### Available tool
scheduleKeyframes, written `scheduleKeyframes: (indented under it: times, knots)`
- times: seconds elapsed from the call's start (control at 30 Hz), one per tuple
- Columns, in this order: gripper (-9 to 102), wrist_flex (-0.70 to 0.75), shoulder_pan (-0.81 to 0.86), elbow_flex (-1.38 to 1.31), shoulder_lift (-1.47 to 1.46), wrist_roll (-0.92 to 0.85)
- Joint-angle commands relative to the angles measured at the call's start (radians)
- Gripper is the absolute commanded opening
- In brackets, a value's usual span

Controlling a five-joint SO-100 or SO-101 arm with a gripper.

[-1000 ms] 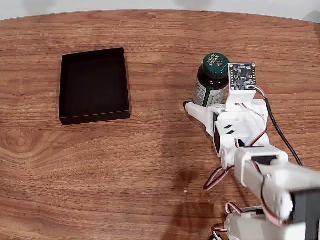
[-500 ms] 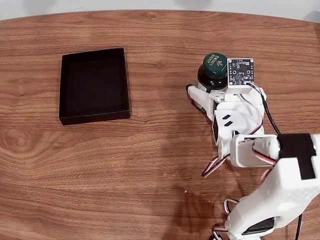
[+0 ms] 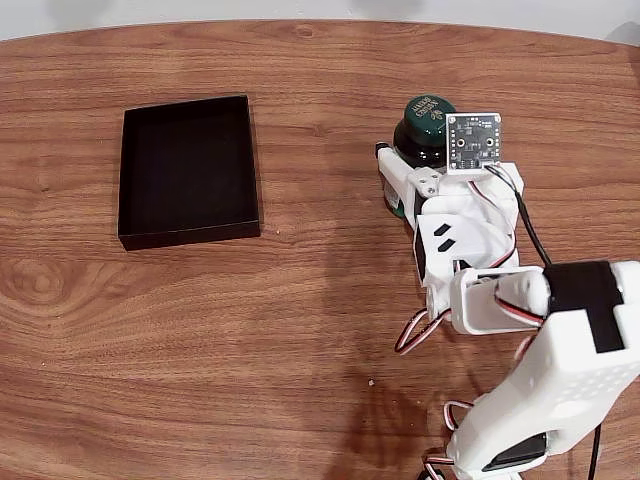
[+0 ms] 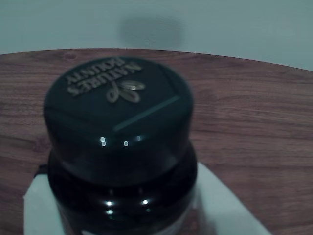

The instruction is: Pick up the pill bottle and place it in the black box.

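Right of the black box (image 3: 188, 170), well apart from it across bare wooden table (image 3: 300, 330), the pill bottle (image 3: 422, 135) stands upright with its green cap uppermost. The gripper (image 3: 402, 190) has its white fingers high around the bottle's body: in the fixed view one finger (image 3: 393, 172) lies along the side facing the box, while the other is hidden behind the bottle and the wrist camera board. In the wrist view the pill bottle (image 4: 120, 147) looms very close and centred, gold print on the cap, with pale finger surfaces showing at both lower corners beside its shoulders. The jaws seem to bracket the bottle, but whether they press on it yet I cannot tell; the bottle appears to be resting on the table. My reading is that the grasp step is in hand, with the lift not yet begun. What follows calls for a firm squeeze on the body below the cap, a straight lift, then a long carry toward the box, which lies empty, and a gentle lowering inside its low walls.
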Motion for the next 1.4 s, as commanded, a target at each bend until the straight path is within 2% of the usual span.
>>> scheduleKeyframes:
  times: [0.0, 0.23, 0.57, 0.87, 1.1, 1.37]
  knots:
    - [13, -0.011, -0.011, -0.041, 0.025, -0.006]
    - [11, 0.02, -0.049, 0.014, 0.178, -0.031]
    - [12, 0.262, -0.196, -0.035, 0.419, -0.069]
    - [12, 0.518, -0.367, -0.285, 0.431, -0.11]
    - [12, 0.531, -0.489, -0.413, 0.319, -0.109]
    - [12, 0.36, -0.574, -0.5, 0.061, -0.064]
